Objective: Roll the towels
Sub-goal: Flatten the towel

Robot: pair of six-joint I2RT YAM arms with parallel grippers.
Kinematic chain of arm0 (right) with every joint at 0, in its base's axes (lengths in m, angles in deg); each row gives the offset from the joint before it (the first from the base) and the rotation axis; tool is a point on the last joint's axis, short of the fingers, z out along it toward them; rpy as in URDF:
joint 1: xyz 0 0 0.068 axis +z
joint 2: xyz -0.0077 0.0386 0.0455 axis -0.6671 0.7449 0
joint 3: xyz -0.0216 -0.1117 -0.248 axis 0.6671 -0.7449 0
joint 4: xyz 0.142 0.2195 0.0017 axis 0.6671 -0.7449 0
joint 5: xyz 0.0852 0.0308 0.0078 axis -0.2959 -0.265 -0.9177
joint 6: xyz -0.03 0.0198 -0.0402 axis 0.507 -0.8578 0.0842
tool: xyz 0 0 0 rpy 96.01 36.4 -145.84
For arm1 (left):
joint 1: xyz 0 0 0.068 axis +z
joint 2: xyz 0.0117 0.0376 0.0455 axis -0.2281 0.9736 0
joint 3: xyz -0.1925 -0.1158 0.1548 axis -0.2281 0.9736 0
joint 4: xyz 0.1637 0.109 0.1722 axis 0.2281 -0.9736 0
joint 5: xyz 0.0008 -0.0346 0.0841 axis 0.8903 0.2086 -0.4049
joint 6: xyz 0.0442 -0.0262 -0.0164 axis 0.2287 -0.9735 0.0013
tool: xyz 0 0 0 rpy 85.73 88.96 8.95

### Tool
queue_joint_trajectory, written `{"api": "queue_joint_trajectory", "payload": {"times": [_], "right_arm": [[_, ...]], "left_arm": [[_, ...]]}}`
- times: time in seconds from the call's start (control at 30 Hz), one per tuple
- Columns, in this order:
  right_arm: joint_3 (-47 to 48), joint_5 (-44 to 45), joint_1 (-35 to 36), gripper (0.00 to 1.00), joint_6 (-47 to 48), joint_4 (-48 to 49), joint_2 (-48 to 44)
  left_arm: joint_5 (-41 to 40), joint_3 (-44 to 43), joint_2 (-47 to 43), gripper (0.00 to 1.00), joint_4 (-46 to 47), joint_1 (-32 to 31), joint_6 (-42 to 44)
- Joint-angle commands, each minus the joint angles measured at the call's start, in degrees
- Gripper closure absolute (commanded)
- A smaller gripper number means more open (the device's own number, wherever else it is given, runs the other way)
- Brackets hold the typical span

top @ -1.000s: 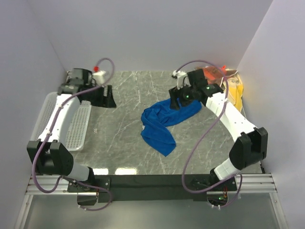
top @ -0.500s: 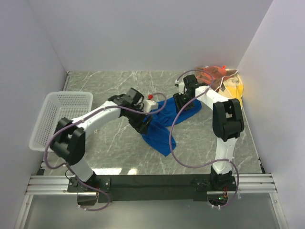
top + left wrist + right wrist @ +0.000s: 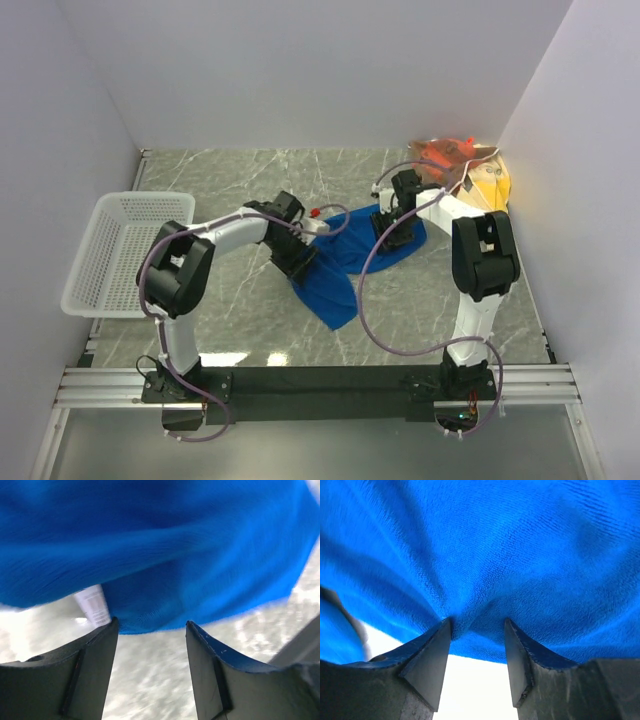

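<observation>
The blue towel (image 3: 335, 292) lies crumpled in the middle of the table. My left gripper (image 3: 300, 264) is low at its left edge. In the left wrist view that gripper (image 3: 152, 622) is open, the towel's hem (image 3: 165, 555) and a white label (image 3: 92, 604) lie just past its fingertips, and bare table shows between them. My right gripper (image 3: 393, 240) is down on the towel's far right end. In the right wrist view it (image 3: 477, 622) is open, its tips pressing into puckered blue cloth (image 3: 495, 545). A yellow towel (image 3: 492, 186) and an orange patterned towel (image 3: 445, 153) are heaped at the back right.
A white mesh basket (image 3: 125, 250) stands at the left edge of the table. Side walls close in left and right, and a back wall runs behind. The arms' cables loop over the towel area.
The left arm came down from beside the basket to the blue towel's left edge. The right gripper came down onto the towel's far end. Both sets of jaws have narrowed.
</observation>
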Motion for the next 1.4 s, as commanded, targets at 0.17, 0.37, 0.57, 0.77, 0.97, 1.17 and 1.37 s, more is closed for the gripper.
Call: {"api": "queue_joint_trajectory", "payload": {"times": [0.17,0.37,0.57,0.77,0.97,1.17,1.37], "right_arm": [[-12.45,-9.50,1.59,0.47,6.02,-14.69,-9.87],[-11.84,-11.01,-0.16,0.42,4.19,-14.36,-24.71],[-10.00,5.13,-7.96,0.42,2.16,-6.53,-29.86],[-4.55,11.05,-14.22,0.49,-0.13,-6.97,-21.52],[-0.77,14.75,-16.51,0.50,-1.09,-3.63,-13.00],[3.89,13.70,-17.22,0.51,-1.80,-2.31,-6.31],[6.97,11.51,-17.13,0.58,-2.06,-3.18,-1.99]], "left_arm": [[1.04,0.70,-3.61,0.37,-5.51,13.56,7.75],[4.55,-0.09,-9.32,0.28,-7.81,16.47,8.90],[1.57,0.96,-13.19,0.19,-3.59,16.82,5.12],[-1.68,0.34,-11.08,0.16,-2.71,16.82,-0.68],[-5.99,0.08,-9.59,0.21,-1.83,17.00,-3.75],[-7.58,0.52,-6.25,0.27,-2.79,17.17,-5.16],[-6.26,1.84,-4.14,0.41,-3.14,17.17,-6.83]]}}
